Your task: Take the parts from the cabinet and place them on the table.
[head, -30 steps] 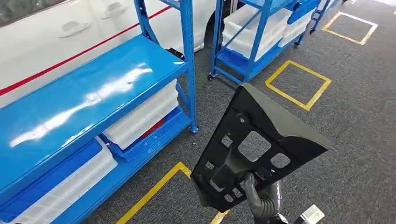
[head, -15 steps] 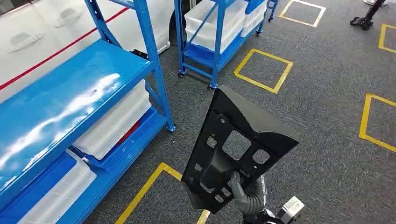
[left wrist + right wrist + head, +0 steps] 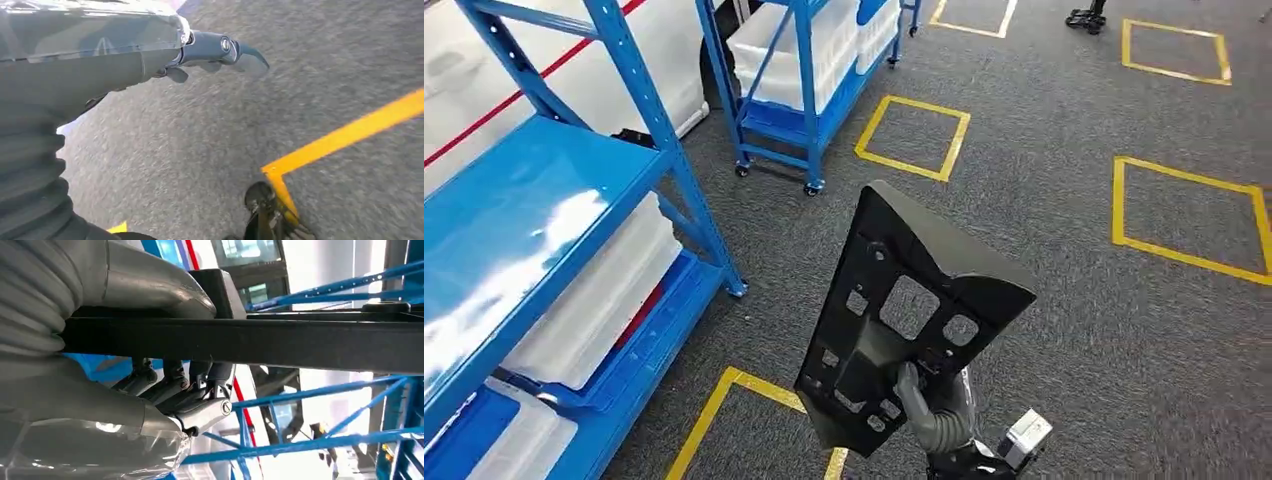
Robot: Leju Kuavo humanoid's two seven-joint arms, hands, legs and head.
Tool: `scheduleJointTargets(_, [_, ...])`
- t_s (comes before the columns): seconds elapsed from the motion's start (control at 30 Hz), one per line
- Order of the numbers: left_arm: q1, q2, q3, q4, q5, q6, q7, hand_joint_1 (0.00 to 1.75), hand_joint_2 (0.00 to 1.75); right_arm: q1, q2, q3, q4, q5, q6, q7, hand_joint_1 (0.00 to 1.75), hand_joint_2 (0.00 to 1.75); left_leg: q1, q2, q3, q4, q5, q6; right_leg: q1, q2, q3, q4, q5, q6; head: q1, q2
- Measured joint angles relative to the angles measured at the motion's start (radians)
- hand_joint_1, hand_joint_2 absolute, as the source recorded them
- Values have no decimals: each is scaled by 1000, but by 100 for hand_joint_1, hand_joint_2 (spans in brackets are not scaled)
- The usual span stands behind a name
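Head view: the black part (image 3: 904, 320), a flat perforated panel with a folded lip along its far edge, is carried upright just below frame centre, tilted so its top leans toward one o'clock. The right hand (image 3: 932, 405) grips it from underneath at about six o'clock, thumb laid flat against the panel's face near its lower right edge. In the right wrist view the fingers (image 3: 175, 385) curl round one face of the panel's edge (image 3: 300, 342) while the thick thumb presses the other, so the hold looks firm and two-sided. The left hand (image 3: 220, 52) hangs over the grey carpet (image 3: 210, 150) with its fingers apart and nothing in it. The blue shelving (image 3: 544, 220) with its white bins (image 3: 599, 290) sits at nine o'clock, a second wheeled rack (image 3: 799, 60) at eleven, and yellow floor squares (image 3: 914, 135) run from twelve to three. No table is in sight, so the step in hand is judged to be the carry from cabinet to table. To do it well, keep the panel close to the body and the wrist steady, since the part's weight stands high above the grasp and could lever against the thumb; swing wide of the shelf uprights, and lower the long edge first once the table appears.
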Motion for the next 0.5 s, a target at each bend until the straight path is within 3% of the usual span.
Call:
scheduleJointTargets(0.07, [-3, 0, 2, 0, -8, 0, 1, 0, 175, 0, -2, 8, 3, 1, -10, 0, 175, 175, -4, 23, 6, -3, 4, 10, -5, 27, -2, -9, 8, 16, 0, 0])
scheduleJointTargets(0.1, [-2, -4, 3, 0, -10, 0, 3, 0, 175, -1, -3, 10, 5, 2, -15, 0, 175, 175, 7, 43, 10, -20, 16, 23, -2, 0, -6, 2, 4, 18, 0, 0])
scheduleJointTargets(0.13, [-1, -6, 3, 0, -13, 1, 3, 0, 175, -4, -5, 12, 8, 2, -20, 0, 175, 175, 2, 57, 11, -24, 19, 27, 6, -73, -21, 27, -18, 17, 1, 0])
scheduleJointTargets(0.17, [3, -8, 3, 0, -16, 1, 3, 0, 175, -11, -7, 18, 11, 2, -25, 0, 175, 175, -1, 74, 9, -24, 20, 35, 7, -111, -53, 88, -60, 18, 0, 0])
scheduleJointTargets(0.23, [9, -10, 7, 0, -17, 1, 5, 0, 175, -17, -10, 29, 18, 2, -28, 0, 175, 175, -6, 109, 5, -23, 19, 36, 2, -129, -126, 243, -133, 24, 1, 0])
scheduleJointTargets(0.27, [10, -10, 9, 0, -17, 1, 5, 0, 175, -17, -12, 32, 22, 2, -30, 0, 175, 175, -7, 126, 3, -22, 18, 37, 1, -131, -150, 297, -146, 26, 1, 0])
scheduleJointTargets(0.3, [10, -10, 10, 0, -18, 1, 5, 0, 175, -17, -14, 34, 26, 2, -31, 0, 175, 175, -7, 140, 3, -21, 18, 36, 0, -134, -146, 296, -134, 28, 1, 0])
scheduleJointTargets(0.37, [10, -14, 11, 0, -19, 1, 5, 0, 175, -18, -18, 38, 33, 2, -35, 0, 175, 175, -7, 168, 5, -18, 13, 32, 0, -148, -67, 165, -63, 27, 1, 0])
scheduleJointTargets(0.4, [10, -16, 11, 0, -21, 1, 5, 0, 175, -21, -20, 43, 35, 2, -38, 0, 175, 175, -7, 180, 8, -17, 10, 29, 1, -170, -7, 64, -26, 23, 1, 0])
scheduleJointTargets(0.43, [10, -17, 11, 0, -27, 1, 5, 0, 175, -25, -21, 50, 36, 2, -42, 0, 175, 175, -10, 190, 11, -15, 6, 23, 9, -226, 29, -8, -33, 15, 1, 0])
scheduleJointTargets(0.5, [10, -19, 11, 0, -31, 1, 3, 0, 175, -33, -23, 62, 39, 1, -47, 0, 175, 175, -15, 205, 13, -12, 1, 12, 16, -203, 26, -7, -27, 1, 1, 0])
